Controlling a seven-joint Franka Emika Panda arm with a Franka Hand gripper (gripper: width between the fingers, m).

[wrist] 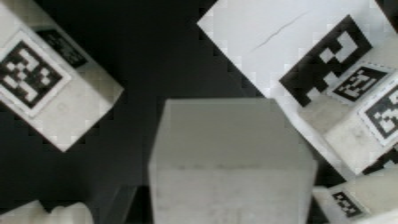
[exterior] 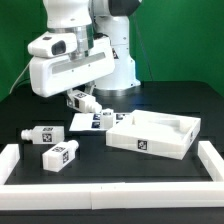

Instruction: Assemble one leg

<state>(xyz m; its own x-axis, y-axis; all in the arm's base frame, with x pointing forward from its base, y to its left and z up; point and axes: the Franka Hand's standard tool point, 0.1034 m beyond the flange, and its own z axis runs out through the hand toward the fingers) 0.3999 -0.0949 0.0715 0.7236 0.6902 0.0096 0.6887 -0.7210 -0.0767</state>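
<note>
My gripper (exterior: 80, 97) is shut on a leg (exterior: 82, 101), a small white block with black-and-white tags, and holds it tilted a little above the black table, to the exterior view's left of the tabletop (exterior: 150, 134). In the wrist view the held leg (wrist: 235, 160) fills the middle as a plain white block; my fingers are hidden there. Two more legs (exterior: 40, 133) (exterior: 60, 154) lie at the exterior view's front left. A fourth leg (exterior: 108, 117) lies by the tabletop's left corner.
The marker board (exterior: 84, 122) lies flat under the held leg and shows in the wrist view (wrist: 317, 62). Another tagged white piece (wrist: 45, 75) shows in the wrist view. A white rail (exterior: 110, 194) borders the table's front, with posts at both sides.
</note>
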